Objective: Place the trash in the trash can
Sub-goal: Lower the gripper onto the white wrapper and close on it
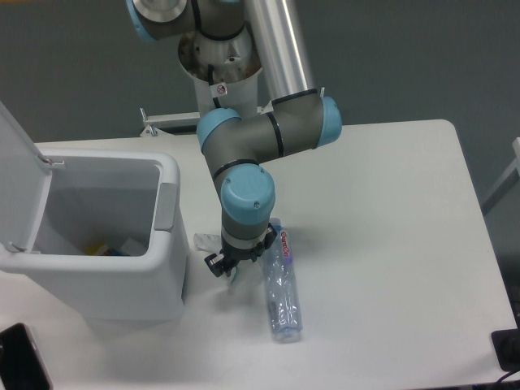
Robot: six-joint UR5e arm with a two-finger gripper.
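We find the gripper (pixel 227 268) pointing down at the table (pixel 390 211), just beside the right wall of the trash can (pixel 166 268), and directly beneath it sits the carton (pixel 205 241), of which a white end shows to the left of the wrist and a greenish part below the fingers; the fingers seem to straddle it, but the arm hides them, so we cannot tell whether they are spread or clamped; the bottle (pixel 282 292) lies just to the right of the gripper, its long axis running toward the near edge of the table. The bottle is clear ribbed plastic, light and apt to roll; the carton looks like thin folded paper; the trash can is smooth white plastic with rounded corners, lid up, mouth open, some scraps already inside.
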